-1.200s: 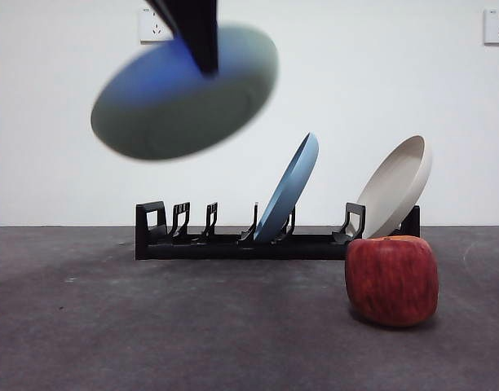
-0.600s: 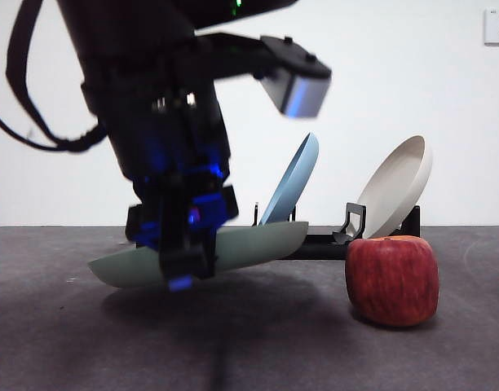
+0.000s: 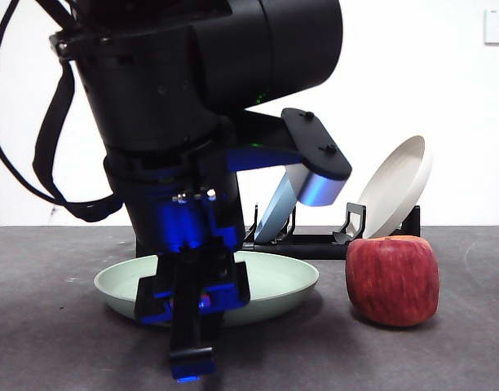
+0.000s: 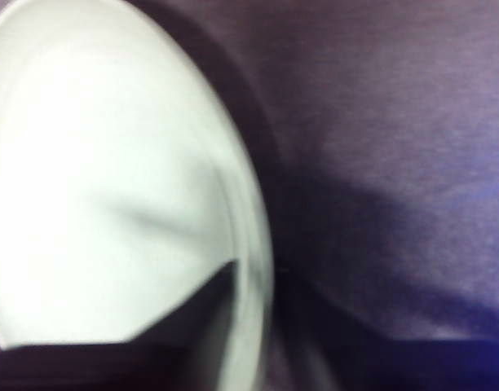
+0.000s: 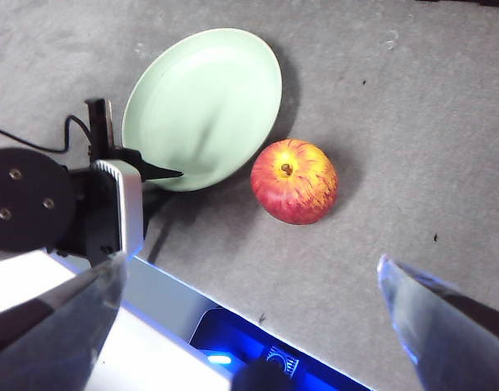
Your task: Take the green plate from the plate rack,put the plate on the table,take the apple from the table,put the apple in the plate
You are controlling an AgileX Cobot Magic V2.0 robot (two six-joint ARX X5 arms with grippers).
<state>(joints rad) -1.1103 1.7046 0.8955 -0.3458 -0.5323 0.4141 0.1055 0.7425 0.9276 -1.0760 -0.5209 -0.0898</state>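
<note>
Looking across the desk [image 3: 62, 342], I see the green plate [image 3: 274, 285] lying flat, my left gripper [image 3: 192, 326] pinching its near rim. The apple [image 3: 391, 280] sits just beside it. My right gripper [image 5: 249, 301] hangs overhead, jaws spread.

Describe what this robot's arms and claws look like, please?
The left arm is bulky, rounded and glossy black, with a black cable looping off its side, blue glow around the wrist and a silver-grey camera block on a black bracket. Its left claw is a slim black pair of jaws. The right claw shows translucent, greyish, pointed jaws, with a blue light behind them.
</note>
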